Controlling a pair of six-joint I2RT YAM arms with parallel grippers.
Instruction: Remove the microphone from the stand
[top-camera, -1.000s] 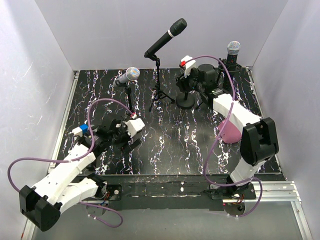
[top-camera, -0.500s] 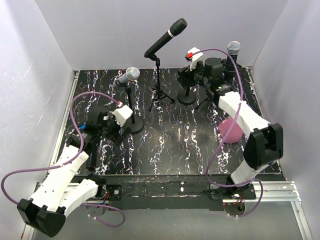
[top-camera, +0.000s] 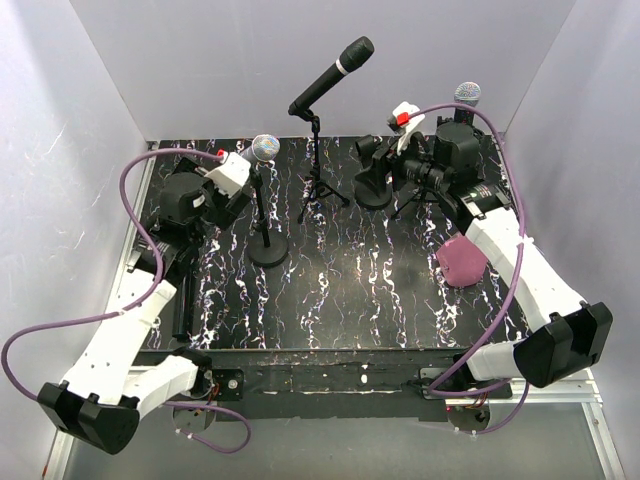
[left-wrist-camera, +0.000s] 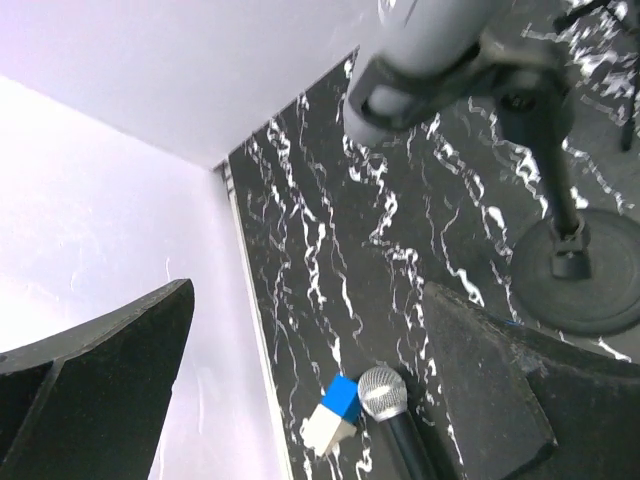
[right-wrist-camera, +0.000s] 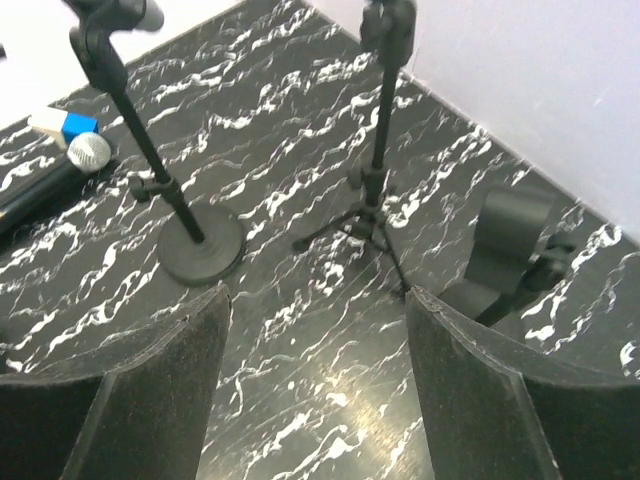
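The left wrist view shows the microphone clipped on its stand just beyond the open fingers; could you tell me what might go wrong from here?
1. The microphone is clipped in its stand, which rests on only a round base; a skewed pull by the open left gripper could tip it over.
2. A loose microphone and a blue-and-white block lie on the table under that arm; dropping low could knock them.
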